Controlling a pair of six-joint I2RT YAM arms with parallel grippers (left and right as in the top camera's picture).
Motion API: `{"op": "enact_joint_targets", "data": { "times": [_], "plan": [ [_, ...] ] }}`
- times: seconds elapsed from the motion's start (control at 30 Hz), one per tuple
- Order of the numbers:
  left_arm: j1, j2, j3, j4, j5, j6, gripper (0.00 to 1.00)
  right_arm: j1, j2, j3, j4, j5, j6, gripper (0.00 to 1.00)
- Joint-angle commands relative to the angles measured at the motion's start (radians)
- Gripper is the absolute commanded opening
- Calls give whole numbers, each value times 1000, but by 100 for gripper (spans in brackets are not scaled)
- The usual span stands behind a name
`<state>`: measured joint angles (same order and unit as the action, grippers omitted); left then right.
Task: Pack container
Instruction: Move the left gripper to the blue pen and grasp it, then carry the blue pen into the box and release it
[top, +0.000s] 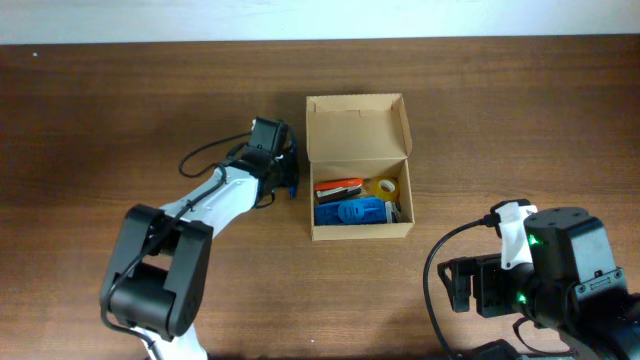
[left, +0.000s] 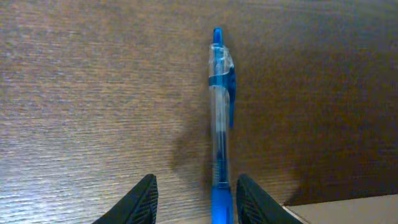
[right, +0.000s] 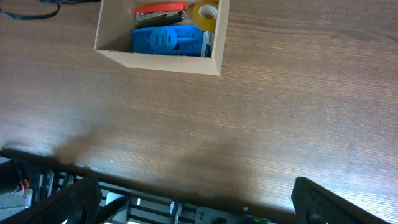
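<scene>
Pen (left: 219, 124) running off bottom edge of left wrist view — tip not showing. Container (right: 155, 61) getting cropped at top of right wrist view. Overhead: left pincer (top: 289, 169) covering most of pen.

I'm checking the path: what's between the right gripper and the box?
Just bare table between right gripper and box, seen from the right wrist view.

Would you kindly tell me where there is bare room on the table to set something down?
Bare wood lies left of the left arm, right of the cardboard box, and between the box front and the right arm. It is crowded at the box's left wall, where the left gripper straddles the blue pen.
</scene>
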<state>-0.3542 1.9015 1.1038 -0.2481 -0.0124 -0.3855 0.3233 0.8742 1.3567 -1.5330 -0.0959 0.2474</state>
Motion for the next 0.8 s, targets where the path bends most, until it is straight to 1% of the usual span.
{"op": "enact_joint_targets", "data": {
  "times": [0.0, 0.13, 0.27, 0.37, 0.43, 0.5, 0.53, 0.57, 0.63, 0.7, 0.77],
  "plan": [
    [-8, 31, 24, -3, -10, 17, 40, 6, -4, 10, 3, -1, -5, 99],
    [-34, 40, 26, -5, -11, 17, 40, 6, -4, 10, 3, -1, -5, 99],
    [-52, 72, 69, -72, -15, 20, 40, 6, -4, 10, 3, -1, -5, 99],
    [-52, 73, 77, -101, -58, 19, 39, 6, -4, 10, 3, -1, -5, 99],
    [-52, 73, 80, -138, -78, 19, 24, 6, -4, 10, 3, -1, -5, 99],
    [-52, 73, 80, -154, -90, 19, 21, 6, -4, 10, 3, -1, -5, 99],
    [-52, 73, 80, -156, -90, 19, 14, 6, -4, 10, 3, -1, -5, 99],
    [-52, 73, 80, -156, -90, 19, 11, 6, -4, 10, 3, -1, -5, 99],
    [-52, 73, 80, -156, -91, 20, 10, 6, -4, 10, 3, -1, -5, 99],
    [-51, 73, 88, -167, -117, 19, 6, 6, -4, 10, 3, -1, -5, 99],
    [-51, 70, 141, -235, -164, 19, 4, 6, -4, 10, 3, -1, -5, 99]
  ]
}}
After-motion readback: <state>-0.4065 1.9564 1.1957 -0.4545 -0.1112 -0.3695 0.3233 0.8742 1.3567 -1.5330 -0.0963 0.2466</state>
